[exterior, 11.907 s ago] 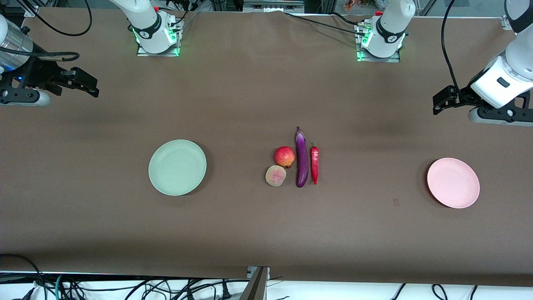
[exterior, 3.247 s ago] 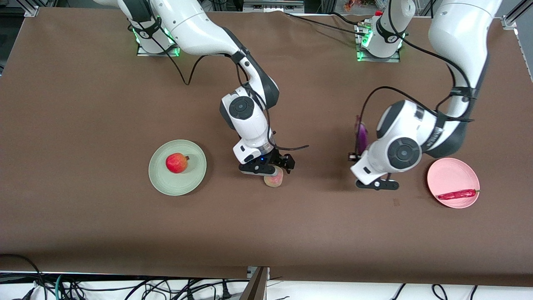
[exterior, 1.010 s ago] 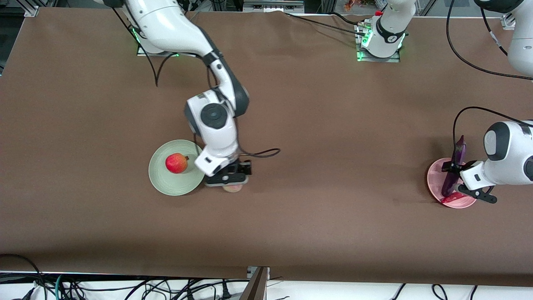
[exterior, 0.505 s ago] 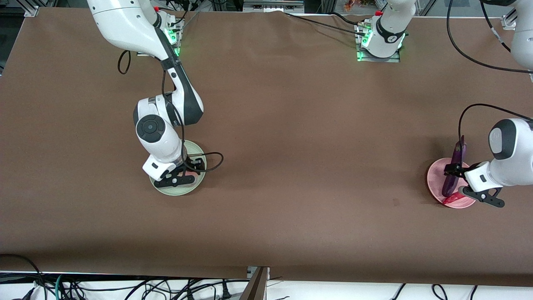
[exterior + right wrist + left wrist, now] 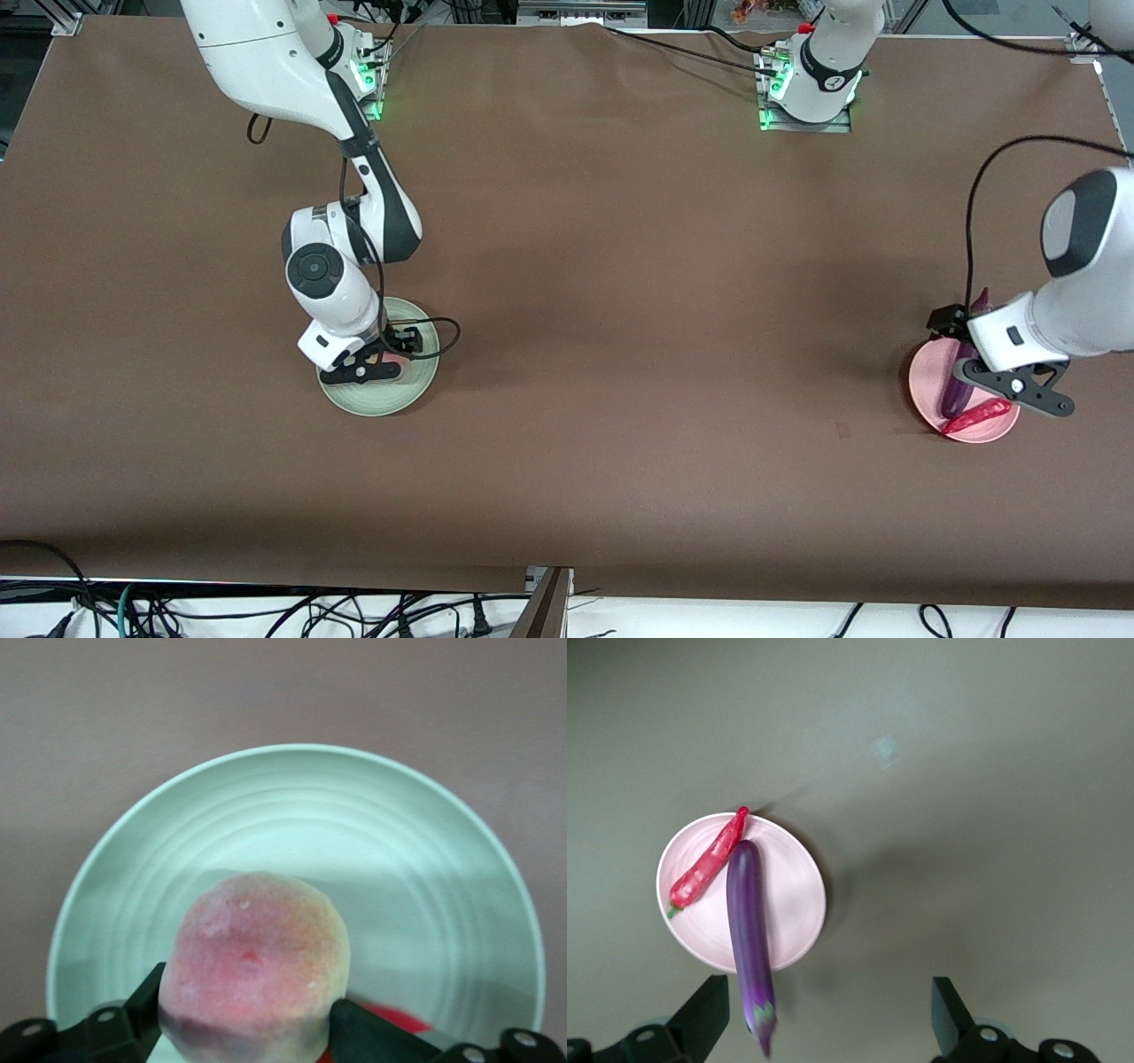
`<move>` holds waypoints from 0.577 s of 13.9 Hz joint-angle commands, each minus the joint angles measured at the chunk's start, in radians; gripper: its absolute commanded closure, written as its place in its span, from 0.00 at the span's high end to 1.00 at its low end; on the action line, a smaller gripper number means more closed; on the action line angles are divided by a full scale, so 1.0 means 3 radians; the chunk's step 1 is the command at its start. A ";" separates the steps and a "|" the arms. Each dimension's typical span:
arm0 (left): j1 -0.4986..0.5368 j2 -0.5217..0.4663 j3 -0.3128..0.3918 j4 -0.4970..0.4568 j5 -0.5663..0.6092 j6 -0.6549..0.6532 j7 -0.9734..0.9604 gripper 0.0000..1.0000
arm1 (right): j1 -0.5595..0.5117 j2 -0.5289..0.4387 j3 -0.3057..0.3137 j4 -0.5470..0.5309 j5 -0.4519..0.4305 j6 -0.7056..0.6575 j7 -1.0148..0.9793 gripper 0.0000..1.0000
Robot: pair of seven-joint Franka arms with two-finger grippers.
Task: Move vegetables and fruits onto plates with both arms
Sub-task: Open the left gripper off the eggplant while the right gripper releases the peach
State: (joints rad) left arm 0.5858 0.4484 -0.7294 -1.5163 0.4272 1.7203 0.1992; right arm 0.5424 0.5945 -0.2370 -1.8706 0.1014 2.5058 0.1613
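My right gripper [image 5: 252, 1020] hangs low over the pale green plate [image 5: 425, 859], opening around the pale yellow-green fruit blushed pink [image 5: 255, 957]. Both fingers are at its sides. A sliver of the red pomegranate-like fruit [image 5: 403, 1025] shows on the same plate, under one finger. In the front view the right hand covers most of that plate [image 5: 418, 372]. My left gripper [image 5: 828, 1032] is open above the pale pink plate [image 5: 793, 895]. The purple eggplant [image 5: 749, 930] lies on that plate with its stem end past the rim. The red chili [image 5: 707, 861] lies beside it, touching it.
Brown cloth covers the whole table. The two arm bases [image 5: 337, 80] [image 5: 811, 89] stand along the edge farthest from the front camera. The pink plate [image 5: 930, 394] sits toward the left arm's end of the table.
My right arm carried the pale fruit from the middle of the table to over the green plate. My left gripper opened, left the eggplant lying on the pink plate and rose.
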 commanded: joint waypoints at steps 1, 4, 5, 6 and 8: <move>-0.0014 -0.0348 -0.0171 0.0125 -0.0125 -0.0298 -0.0331 1.00 | -0.0115 -0.0151 0.0059 0.0078 0.0187 -0.0374 -0.0088 1.00; -0.0665 -0.0894 0.0641 0.0100 -0.0925 -0.0299 -0.0546 1.00 | -0.0110 -0.0288 0.0048 0.0492 0.0434 -0.1207 -0.0042 1.00; -0.1054 -0.1043 0.1133 0.0059 -0.1110 -0.0299 -0.0582 1.00 | -0.0110 -0.0375 0.0048 0.0529 0.0434 -0.1321 -0.0042 1.00; -0.1230 -0.1131 0.1421 0.0054 -0.1168 -0.0294 -0.0577 1.00 | -0.0110 -0.0492 0.0033 0.0539 0.0429 -0.1398 -0.0062 1.00; -0.1622 -0.1320 0.1932 -0.0043 -0.1392 -0.0299 -0.0587 1.00 | -0.0110 -0.0707 -0.0058 0.0549 0.0408 -0.1668 -0.0103 1.00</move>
State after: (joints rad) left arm 0.2161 0.1220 -0.3045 -1.4746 0.0724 1.6286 0.0376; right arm 0.5205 0.4549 -0.2412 -1.6925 0.2161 2.0791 0.1496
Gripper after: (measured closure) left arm 0.000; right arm 0.000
